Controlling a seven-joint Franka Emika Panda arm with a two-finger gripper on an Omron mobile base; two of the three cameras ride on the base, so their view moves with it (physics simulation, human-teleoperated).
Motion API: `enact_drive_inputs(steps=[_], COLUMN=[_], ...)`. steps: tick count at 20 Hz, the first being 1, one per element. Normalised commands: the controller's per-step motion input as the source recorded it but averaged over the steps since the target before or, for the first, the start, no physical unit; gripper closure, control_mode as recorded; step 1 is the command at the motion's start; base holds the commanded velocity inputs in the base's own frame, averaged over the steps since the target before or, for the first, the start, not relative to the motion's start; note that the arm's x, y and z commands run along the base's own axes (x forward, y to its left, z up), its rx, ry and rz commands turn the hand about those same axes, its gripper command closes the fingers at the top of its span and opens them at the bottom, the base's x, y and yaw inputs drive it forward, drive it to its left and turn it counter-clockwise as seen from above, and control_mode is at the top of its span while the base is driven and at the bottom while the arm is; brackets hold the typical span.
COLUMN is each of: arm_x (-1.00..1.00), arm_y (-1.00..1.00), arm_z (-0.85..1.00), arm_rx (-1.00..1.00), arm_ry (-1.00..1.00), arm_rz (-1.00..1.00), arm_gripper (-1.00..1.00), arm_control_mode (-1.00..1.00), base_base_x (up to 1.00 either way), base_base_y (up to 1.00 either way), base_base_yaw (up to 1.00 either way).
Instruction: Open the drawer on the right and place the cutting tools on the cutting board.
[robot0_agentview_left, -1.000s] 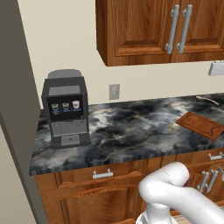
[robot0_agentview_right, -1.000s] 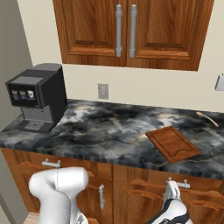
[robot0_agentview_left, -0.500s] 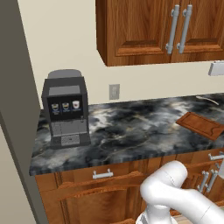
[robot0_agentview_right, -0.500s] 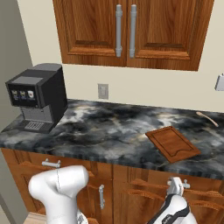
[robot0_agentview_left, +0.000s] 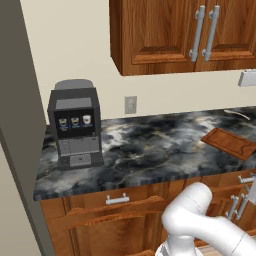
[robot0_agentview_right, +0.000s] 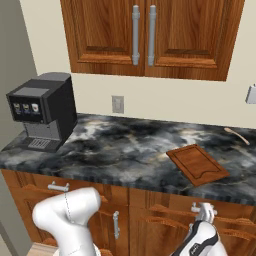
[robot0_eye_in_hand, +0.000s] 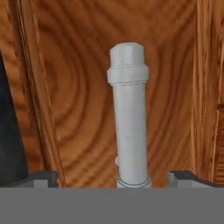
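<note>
Fingertips of your dark two-finger claw (robot0_eye_in_hand: 113, 177) stood wide apart, gripping nothing, with the silver bar handle (robot0_eye_in_hand: 129, 116) of the brown wooden drawer (robot0_eye_in_hand: 87, 87) dead ahead between them, its long axis running straight up the hand view. The reddish-brown grooved cutting board (robot0_agentview_right: 197, 164) lay flat on the dark marble counter (robot0_agentview_right: 120, 145) above, and nothing blocked your approach.

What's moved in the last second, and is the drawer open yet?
The gripper has edged up to the right drawer's handle, jaws open either side of it, nothing gripped. The drawer stays shut; cutting board and coffee machine are unmoved.
</note>
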Motion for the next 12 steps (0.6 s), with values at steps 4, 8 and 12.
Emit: enact_drive_inputs(steps=[4,8,12], arm_x=[0.22,0.19,0.20], arm_y=[-0.31,-0.24,-0.19], arm_z=[-0.28,-0.26,-0.24], arm_rx=[0.03,0.03,0.03], arm_ry=[0.00,0.00,0.00], arm_rz=[-0.03,-0.03,-0.03], arm_gripper=[-1.00,-1.00,-1.00], arm_control_mode=[-1.00,-1.00,-1.00], base_base_x=[0.00,0.00,0.00], base_base_y=[0.00,0.00,0.00], base_base_yaw=[0.00,0.00,0.00])
